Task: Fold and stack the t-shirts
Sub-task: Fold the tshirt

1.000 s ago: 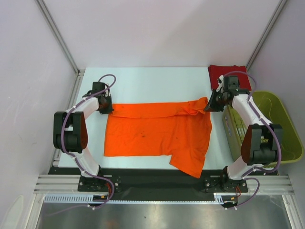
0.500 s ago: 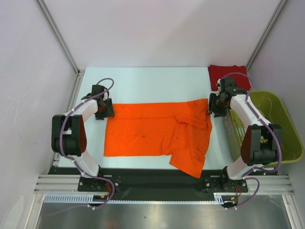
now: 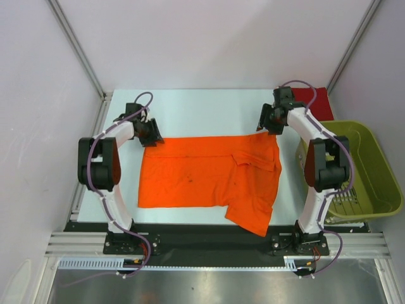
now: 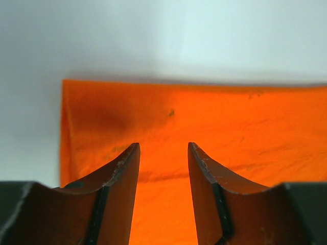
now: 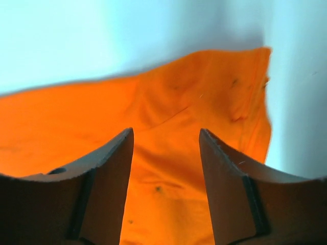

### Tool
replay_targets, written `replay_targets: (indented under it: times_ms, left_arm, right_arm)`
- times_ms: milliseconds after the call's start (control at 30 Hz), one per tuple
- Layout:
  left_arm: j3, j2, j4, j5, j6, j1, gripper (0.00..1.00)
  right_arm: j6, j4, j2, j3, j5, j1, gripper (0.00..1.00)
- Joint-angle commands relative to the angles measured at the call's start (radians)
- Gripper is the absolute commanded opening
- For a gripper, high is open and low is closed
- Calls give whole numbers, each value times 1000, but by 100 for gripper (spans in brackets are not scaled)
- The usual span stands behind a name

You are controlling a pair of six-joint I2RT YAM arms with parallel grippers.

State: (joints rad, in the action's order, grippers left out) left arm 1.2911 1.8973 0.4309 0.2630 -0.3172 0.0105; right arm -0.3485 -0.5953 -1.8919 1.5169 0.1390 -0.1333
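Mostly flat orange t-shirt (image 3: 202, 174) on table (image 3: 209, 107)

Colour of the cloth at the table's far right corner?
That t-shirt is dark red; clearest in the top external view.

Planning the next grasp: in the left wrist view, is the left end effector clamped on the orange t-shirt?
No, the left end effector stands open above the orange t-shirt, which lies flat beyond its parted tips.

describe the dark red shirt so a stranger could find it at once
Start at the pale table and go to its far right corner, beyond the green basket. The dark red shirt lies there folded small, unlike the orange shirt spread out mid-table.
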Motion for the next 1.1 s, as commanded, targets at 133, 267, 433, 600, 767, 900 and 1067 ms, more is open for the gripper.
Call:
replay_targets:
  times_ms: [133, 267, 433, 600, 767, 900, 1067]
  left_arm:
    - [188, 146, 25, 107, -23, -6, 47]
    - [189, 175, 37, 82, -34, -6, 48]
    - [180, 186, 45, 53, -16, -6, 47]
    - [163, 189, 49, 18, 1, -37, 47]
    - [165, 203, 57, 15, 12, -43, 46]
    - [166, 206, 55, 15, 15, -53, 46]
    - [171, 215, 58, 12, 15, -55, 46]
  right_arm:
    - [52, -133, -128, 193, -286, -11, 64]
    - [63, -162, -167, 213, -352, -5, 65]
    - [56, -146, -213, 219, -334, 24, 60]
    - [59, -121, -243, 239, -302, 37, 54]
    - [54, -121, -279, 279, -289, 40, 55]
    - [45, -126, -289, 293, -282, 44, 57]
    - [36, -116, -300, 293, -266, 52, 49]
